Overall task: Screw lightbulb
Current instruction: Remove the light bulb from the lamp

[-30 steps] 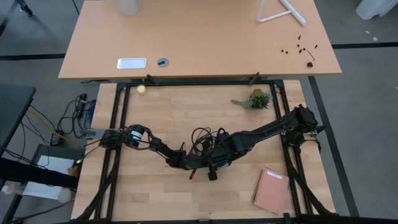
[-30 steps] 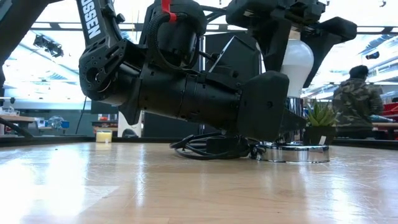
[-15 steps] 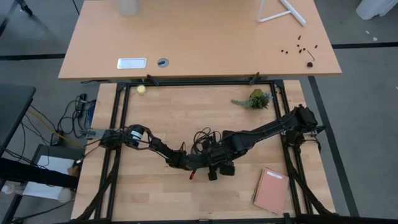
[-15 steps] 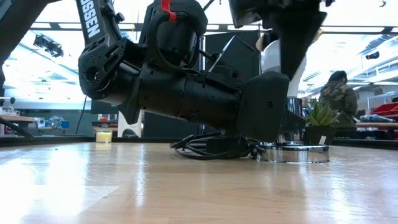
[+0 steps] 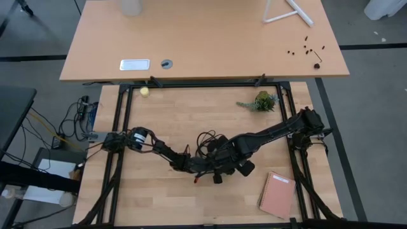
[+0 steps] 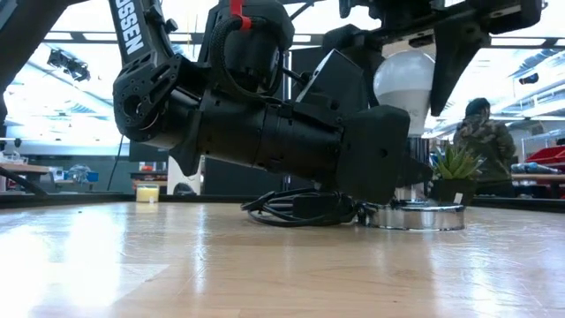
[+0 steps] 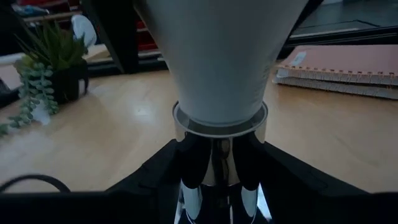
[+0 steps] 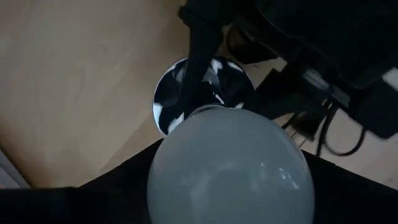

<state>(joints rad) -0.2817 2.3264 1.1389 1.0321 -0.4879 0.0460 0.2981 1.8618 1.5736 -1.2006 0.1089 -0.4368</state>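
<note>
Now: my right gripper has swung round a part-turn since a second ago. Half a second back one finger crossed in front of the bulb in the low view; at present the fingers stand to either side of it. I read that as one twist stroke made, or a re-grip for the next. Seating not confirmed.

The small white frosted pear-shaped lightbulb stands upright, base down, in the round silver socket disc with black cord on the pale wooden table, near mid-table. Glass matt, whole, with soft highlights. The screw base is hidden inside the chrome collar.

My left gripper pinches the socket's chrome neck beneath the bulb. Right jaws straddle the glass; pressing or just clear, I cannot tell.
</note>
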